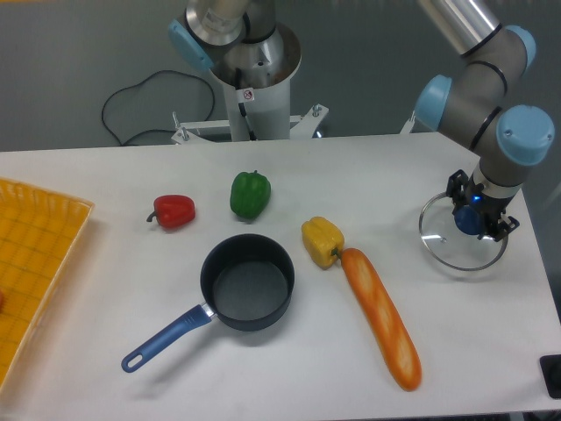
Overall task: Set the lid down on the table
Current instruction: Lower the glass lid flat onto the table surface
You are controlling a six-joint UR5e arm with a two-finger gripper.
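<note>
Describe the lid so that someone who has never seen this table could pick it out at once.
Look to the right end of the white table, past the long orange baguette, where the arm's gripper reaches down. Under it sits the lid, a round clear glass disc with a thin metal rim. It is the only see-through thing there; the saucepan is dark and open.

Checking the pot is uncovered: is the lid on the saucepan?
No, the lid is at the table's right end, at the gripper; the saucepan sits open.

Bright, even overhead light; soft short shadows under objects left of the gripper [474, 210]. Small glare on the lid [438, 247] glass. Focus sharp, no visible edge distortion.
</note>
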